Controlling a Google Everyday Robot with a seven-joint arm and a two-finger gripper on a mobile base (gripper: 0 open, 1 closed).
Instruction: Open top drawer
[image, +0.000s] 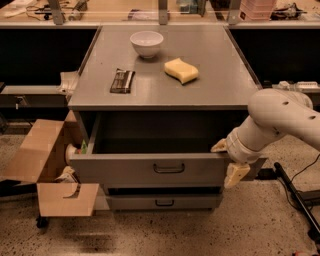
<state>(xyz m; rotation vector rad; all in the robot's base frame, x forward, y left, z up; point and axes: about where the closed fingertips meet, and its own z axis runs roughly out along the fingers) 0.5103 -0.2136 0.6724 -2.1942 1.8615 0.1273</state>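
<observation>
The top drawer stands pulled well out of the grey bench, its flat front forward of the bench's body and its dark inside open to view from above. The small dark loop handle sits at the centre of that front, untouched. The gripper is at the right end of the top drawer's front, on a white arm that reaches in from the right of the drawer. Its two pale fingers are spread apart, one lying at the front's upper edge and the other hanging lower, before the front's right corner; whether either presses on the metal cannot be told. Just below the top drawer a shorter drawer is closed. Above and behind the top drawer, on the bench, lie a white bowl, a yellow sponge and a dark flat packet. To the left of the top drawer stands an open cardboard box.
</observation>
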